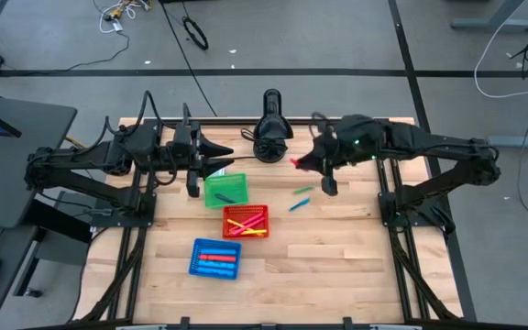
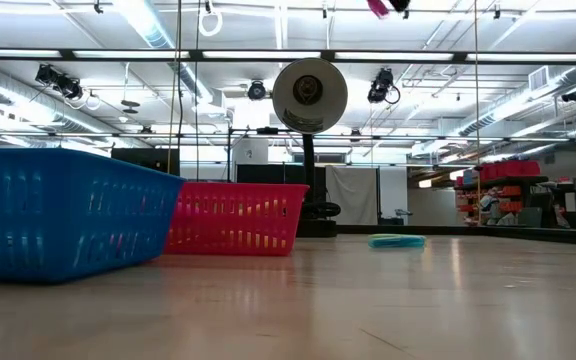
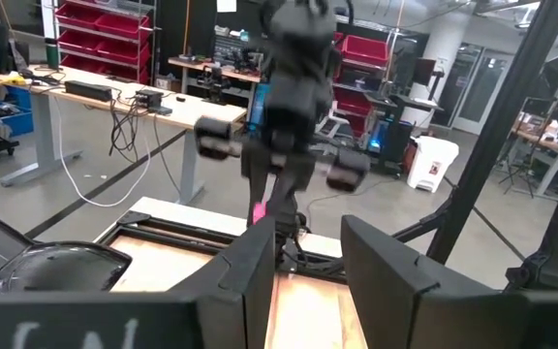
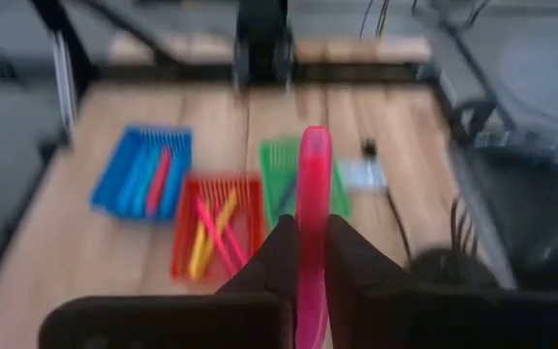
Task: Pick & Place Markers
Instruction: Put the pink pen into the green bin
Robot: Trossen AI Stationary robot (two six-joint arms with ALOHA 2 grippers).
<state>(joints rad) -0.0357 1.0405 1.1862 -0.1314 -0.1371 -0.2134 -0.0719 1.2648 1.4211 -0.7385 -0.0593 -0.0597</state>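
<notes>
My right gripper hangs high over the table's far middle, shut on a pink marker. The same marker shows at the top edge of the low view. My left gripper waits level and open, with nothing between its fingers, above the far edge of the green basket. The green basket holds a dark marker. The red basket holds yellow and red markers, and the blue basket holds blue and red ones. A green marker and a blue marker lie flat on the wood. My right gripper pinches the pink marker between its two fingers. The marker runs along the fingers, and its free end sticks out past the fingertips. The fingers slant down from the table's right side. The marker is lifted clear, high above the table.
A black stand with a round head rises at the table's far middle, between the two grippers. The three baskets sit in a slanting row from far middle to near left. Bare wood lies at the near right.
</notes>
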